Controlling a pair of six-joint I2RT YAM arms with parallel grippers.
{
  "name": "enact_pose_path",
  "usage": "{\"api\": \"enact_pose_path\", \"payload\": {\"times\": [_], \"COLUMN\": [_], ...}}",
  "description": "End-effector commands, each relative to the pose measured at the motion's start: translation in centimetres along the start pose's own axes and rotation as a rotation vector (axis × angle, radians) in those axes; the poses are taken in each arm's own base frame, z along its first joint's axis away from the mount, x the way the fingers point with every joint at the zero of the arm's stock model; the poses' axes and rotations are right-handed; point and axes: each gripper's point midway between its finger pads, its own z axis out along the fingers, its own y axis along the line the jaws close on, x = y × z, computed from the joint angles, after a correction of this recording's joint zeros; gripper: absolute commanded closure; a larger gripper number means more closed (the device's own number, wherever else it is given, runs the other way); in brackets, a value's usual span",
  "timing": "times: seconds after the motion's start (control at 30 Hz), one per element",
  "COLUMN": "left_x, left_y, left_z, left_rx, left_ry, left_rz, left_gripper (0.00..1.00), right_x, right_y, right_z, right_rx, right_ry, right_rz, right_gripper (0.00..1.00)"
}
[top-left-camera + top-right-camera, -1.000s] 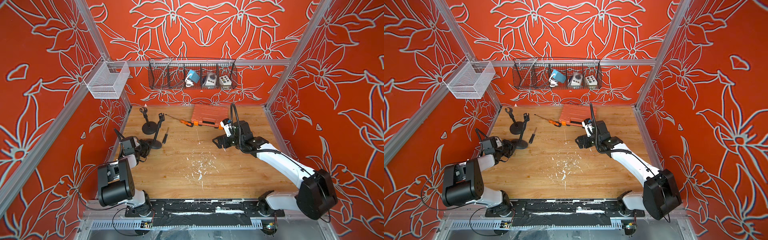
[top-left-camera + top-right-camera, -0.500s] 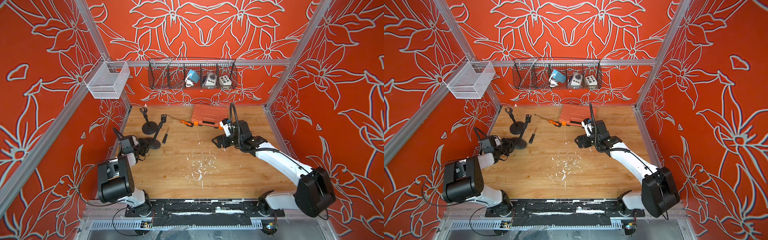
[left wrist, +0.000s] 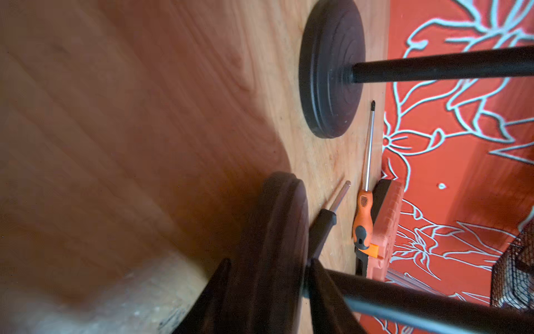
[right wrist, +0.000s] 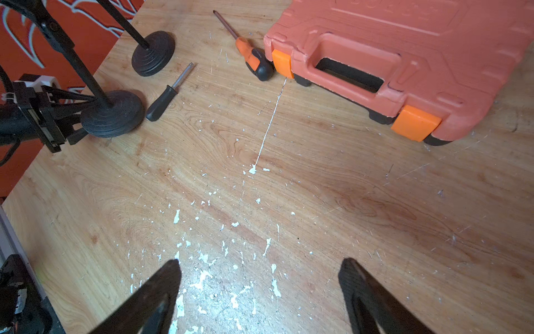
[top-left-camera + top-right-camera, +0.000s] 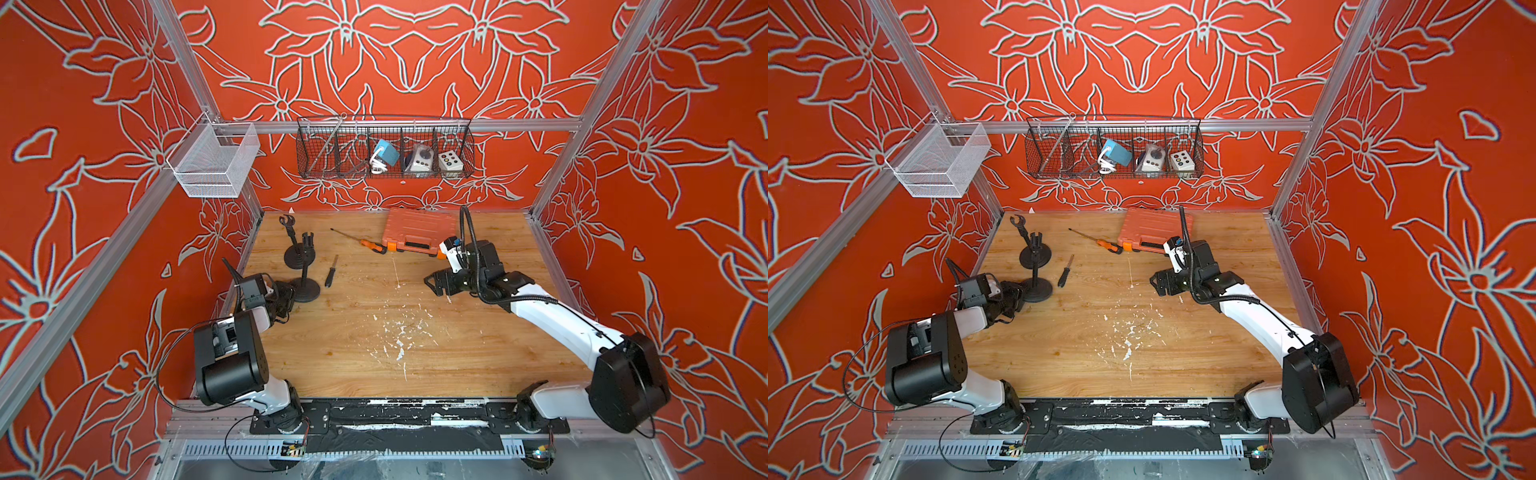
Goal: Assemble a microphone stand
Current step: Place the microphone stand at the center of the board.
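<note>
l gripper (image 3: 268,264) straddles ridged round blk base (image 4: 115,114); r gripper (image 4: 258,264) agape

My bench (image 5: 374,370) | standing: near stand (image 5: 306,290), far stand (image 5: 293,262) | lying: black driver (image 5: 330,272), orange screwdriver (image 5: 371,245) just beside orange case (image 5: 419,230), white flecks (image 5: 400,353)

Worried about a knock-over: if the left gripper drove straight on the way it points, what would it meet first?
The nearer stand's round base: the left gripper has a jaw either side of its rim, so contact looks near-immediate.
</note>
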Motion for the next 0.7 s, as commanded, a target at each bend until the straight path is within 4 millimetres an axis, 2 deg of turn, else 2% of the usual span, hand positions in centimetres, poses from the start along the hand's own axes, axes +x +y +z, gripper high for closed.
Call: {"api": "enact_pose_path", "payload": {"times": [0.0,0.2,0.4,0.47,0.6,0.63,0.67], "left_x": [-0.7,-1.9,-2.9,-3.4,-4.6,-4.8,-5.1], "left_y": [1.0,2.6,4.1,4.0,2.4,2.2,1.8], "left_z": [-1.1,-3.0,-5.2,-5.8,-7.1,-7.5,-7.9], "left_rx": [-0.067,-0.215,-0.343,-0.346,-0.269,-0.251,-0.235], "left_ry": [-0.053,-0.138,-0.22,-0.266,-0.399,-0.436,-0.48], "left_rz": [0.031,0.09,0.163,0.203,0.321,0.341,0.372], "left_gripper": [0.58,0.58,0.58,0.57,0.54,0.5,0.41], "right_x": [-0.4,-0.1,-0.9,-1.3,-1.9,-2.1,-2.2], "right_y": [-0.3,-1.5,-2.9,-3.9,-6.8,-7.5,-8.5], "right_z": [0.0,0.0,-0.2,-0.5,-1.5,-1.9,-2.3], "right_rx": [-0.001,0.036,0.105,0.149,0.283,0.322,0.369], "right_ry": [-0.003,-0.006,-0.032,-0.047,-0.122,-0.145,-0.172], "right_rz": [0.0,0.011,0.0,-0.014,-0.042,-0.05,-0.057], "right_gripper": [0.11,0.1,0.09,0.08,0.06,0.05,0.04]}}
